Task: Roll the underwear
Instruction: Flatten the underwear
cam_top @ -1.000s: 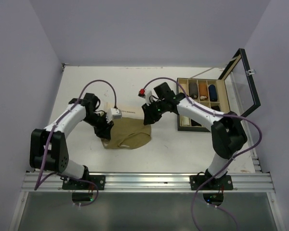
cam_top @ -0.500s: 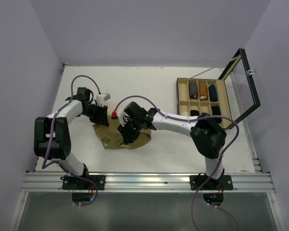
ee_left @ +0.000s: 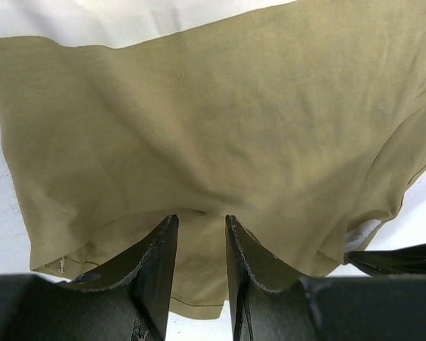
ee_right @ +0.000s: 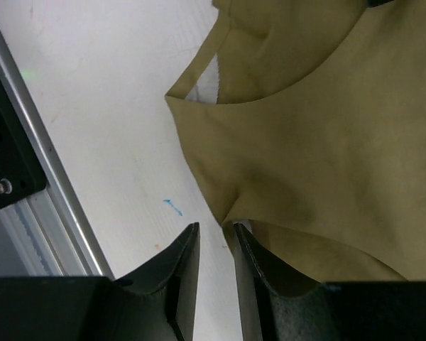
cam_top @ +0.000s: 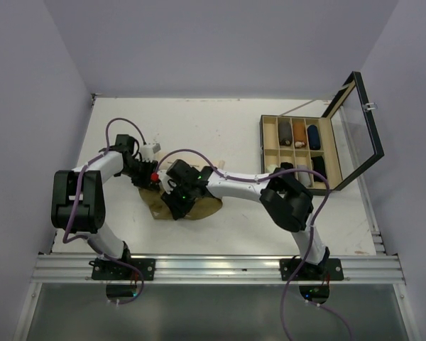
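The olive-tan underwear (cam_top: 207, 207) lies crumpled on the white table, left of centre. My left gripper (cam_top: 148, 182) is at its back-left edge. In the left wrist view its jaws (ee_left: 201, 217) stand a little apart over the cloth (ee_left: 213, 121), which runs flat beneath the gap. My right gripper (cam_top: 175, 208) reaches across the cloth to its near-left side. Its jaws (ee_right: 214, 226) are also slightly apart with bare table between them. A folded corner of the underwear (ee_right: 326, 142) touches the right fingertip (ee_right: 238, 234). A sliver of cream waistband (ee_right: 210, 82) shows inside a fold.
A wooden box with compartments (cam_top: 271, 153) stands at the right, holding several rolled items, its glass lid (cam_top: 362, 121) propped open. An aluminium rail (cam_top: 220, 266) runs along the near table edge, close to the right gripper (ee_right: 28, 199). A small blue mark (ee_right: 172, 207) is on the table.
The right arm swung from the cloth's right edge across it to the near-left side. The left gripper moved back to the back-left edge. The cloth now spreads further left at its back-left part.
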### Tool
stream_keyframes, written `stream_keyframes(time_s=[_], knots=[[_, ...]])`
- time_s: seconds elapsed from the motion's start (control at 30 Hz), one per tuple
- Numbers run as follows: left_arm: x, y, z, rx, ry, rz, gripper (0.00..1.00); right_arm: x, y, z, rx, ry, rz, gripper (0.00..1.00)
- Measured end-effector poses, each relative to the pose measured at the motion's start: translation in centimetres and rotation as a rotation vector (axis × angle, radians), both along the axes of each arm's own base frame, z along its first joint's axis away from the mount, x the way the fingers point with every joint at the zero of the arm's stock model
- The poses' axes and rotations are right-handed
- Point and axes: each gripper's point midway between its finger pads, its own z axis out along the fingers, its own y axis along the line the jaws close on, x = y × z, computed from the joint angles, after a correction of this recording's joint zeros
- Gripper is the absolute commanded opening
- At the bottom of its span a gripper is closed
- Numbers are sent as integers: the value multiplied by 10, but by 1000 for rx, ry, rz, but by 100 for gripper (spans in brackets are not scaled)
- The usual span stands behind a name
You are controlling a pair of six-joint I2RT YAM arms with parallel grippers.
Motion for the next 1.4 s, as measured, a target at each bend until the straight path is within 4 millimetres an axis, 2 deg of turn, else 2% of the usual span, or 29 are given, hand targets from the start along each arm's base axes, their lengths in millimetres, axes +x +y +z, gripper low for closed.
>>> stream_keyframes(time_s=[0.27,0.3,0.33,0.47,0.6,0.77,1.0,1.1,1.13,1.17,1.2,1.23,1.3,1.37,1.4], knots=[[1,0,-1,0,-8,2,38,15,-2,-8,-31,-15,-54,26],[0,0,-2,0,-7,2,38,16,0,-9,-30,-16,-55,24],[0,0,-2,0,-6,2,38,17,0,-10,-31,-15,-57,17],[0,0,-2,2,-6,2,38,18,-2,-15,-44,-12,-53,1],[0,2,-2,9,-6,4,38,16,-6,-17,-47,2,-49,0],[1,3,-3,17,-8,6,39,11,-32,-17,-61,58,-63,0],[1,3,-3,21,-16,-3,40,17,-62,11,-3,103,-108,0],[3,4,2,25,-44,-18,42,16,-74,10,5,154,-136,0],[3,4,6,27,-64,-25,46,16,-77,9,6,175,-146,1],[4,5,12,31,-92,-33,48,17,-79,8,6,188,-155,10],[4,6,19,37,-123,-34,51,17,-81,9,7,210,-171,24],[5,8,27,49,-159,-38,59,19,-81,10,11,215,-183,28],[8,13,44,83,-239,-45,81,22,-80,12,15,218,-203,31],[10,20,56,126,-307,-42,84,21,-73,16,16,212,-205,30],[10,26,61,159,-338,-40,100,21,-67,18,18,204,-204,27]])
